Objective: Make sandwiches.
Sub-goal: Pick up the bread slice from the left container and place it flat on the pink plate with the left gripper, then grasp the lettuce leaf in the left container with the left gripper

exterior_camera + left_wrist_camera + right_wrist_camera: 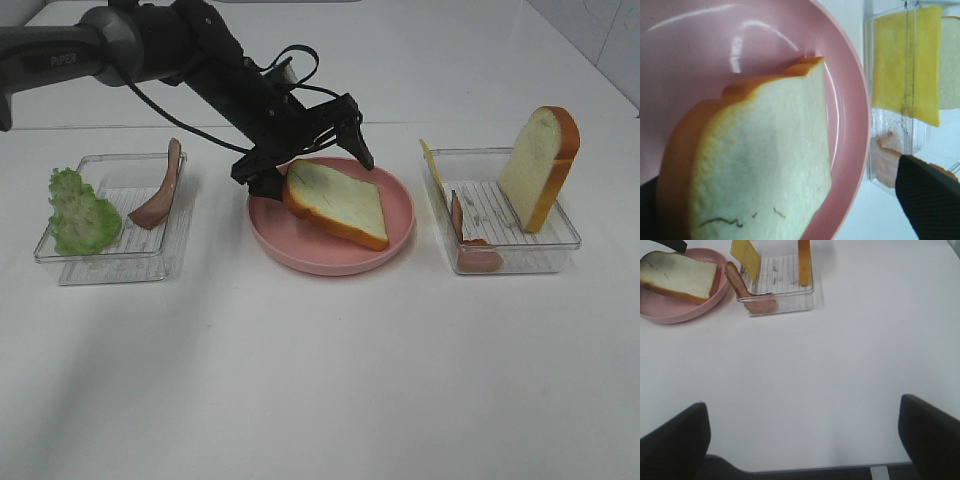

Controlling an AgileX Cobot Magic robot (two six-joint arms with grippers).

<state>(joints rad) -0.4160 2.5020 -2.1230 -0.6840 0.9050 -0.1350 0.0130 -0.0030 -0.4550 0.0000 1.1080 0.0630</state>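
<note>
Exterior high view: left gripper (315, 178) jaws apart, straddling bread slice (335, 203) lying on pink plate (300, 250). Right gripper (802, 405) jaws apart, empty. Base slice placed; lettuce (80, 212), bacon (160, 195) left of plate, cheese (430, 160), second slice (540, 165) right of plate, unstacked.

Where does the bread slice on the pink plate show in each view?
Exterior high: bread slice at centre.
Left wrist: bread slice close up, filling much of the picture.
Right wrist: bread slice far off, near the clear tray.
Shared landmark: the pink plate under it.
</note>
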